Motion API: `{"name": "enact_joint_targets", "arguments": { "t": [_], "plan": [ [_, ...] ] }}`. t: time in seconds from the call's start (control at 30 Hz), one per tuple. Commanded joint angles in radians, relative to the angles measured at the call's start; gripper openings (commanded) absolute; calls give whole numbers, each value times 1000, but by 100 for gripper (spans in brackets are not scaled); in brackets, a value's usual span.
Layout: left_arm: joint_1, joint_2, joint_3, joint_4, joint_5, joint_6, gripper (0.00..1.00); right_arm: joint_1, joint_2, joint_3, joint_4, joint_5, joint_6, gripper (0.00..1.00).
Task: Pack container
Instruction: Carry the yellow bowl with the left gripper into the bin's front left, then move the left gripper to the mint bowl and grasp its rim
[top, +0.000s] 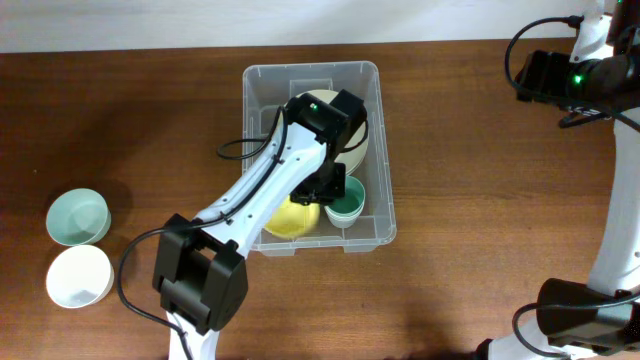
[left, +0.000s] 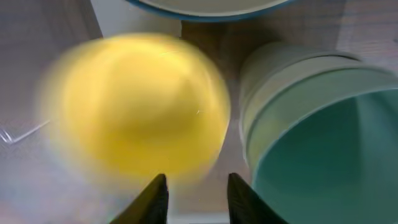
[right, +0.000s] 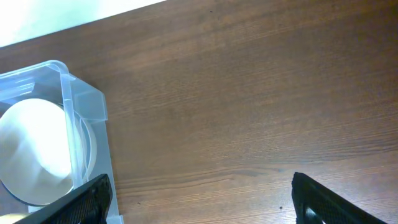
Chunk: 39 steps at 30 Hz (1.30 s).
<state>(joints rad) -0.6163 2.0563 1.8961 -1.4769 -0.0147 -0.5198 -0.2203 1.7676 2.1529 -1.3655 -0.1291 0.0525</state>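
The clear plastic container (top: 312, 68) stands mid-table, and its corner (right: 84, 106) shows in the right wrist view. Inside it lie a pale plate (top: 356, 150), a yellow bowl (top: 288, 218) and a teal bowl (top: 346, 207). My left gripper (top: 325, 190) is just above the two bowls in the container. In the left wrist view its jaws (left: 197, 186) stand apart with nothing between them, the blurred yellow bowl (left: 134, 106) just ahead and the teal bowl (left: 323, 155) to the right. My right gripper (right: 199, 193) hangs wide open over bare wood at the far right (top: 530, 75).
A mint bowl (top: 78, 217) and a white bowl (top: 80, 276) sit on the table at the far left. The left arm's base (top: 200, 285) stands at the front, its cable looping beside the container.
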Motion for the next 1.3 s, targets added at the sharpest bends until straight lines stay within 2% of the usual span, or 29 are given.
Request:
{"name": "enact_joint_targets", "arguments": {
  "t": [0.0,0.13,0.27,0.37,0.47,0.6,0.7,0.93,1.27],
  "plan": [
    [37,-13,12,-20,-7,-2,34,-4,5,-5,-1,10,5,88],
    [126,-92,51,-46,-16,-2,35,-4,5,-5,0,9,4,88],
    [287,-226,66,-50,-111,-3,36,-4,5,-5,0,9,5,88],
    [463,-303,66,-50,-173,-2,51,-4,5,-5,0,9,5,88],
    [636,-317,66,-50,-180,-2,59,-4,5,-5,0,9,5,88],
    [845,-286,37,-19,-158,51,59,-4,5,-5,0,9,5,88],
    [943,-241,4,5,-157,51,59,-4,5,-5,0,9,5,88],
    [1047,-77,-42,77,-157,86,59,-4,5,-5,0,9,5,88],
    [1073,142,-43,170,-158,118,59,-4,5,-5,0,9,5,88]
  ]
}}
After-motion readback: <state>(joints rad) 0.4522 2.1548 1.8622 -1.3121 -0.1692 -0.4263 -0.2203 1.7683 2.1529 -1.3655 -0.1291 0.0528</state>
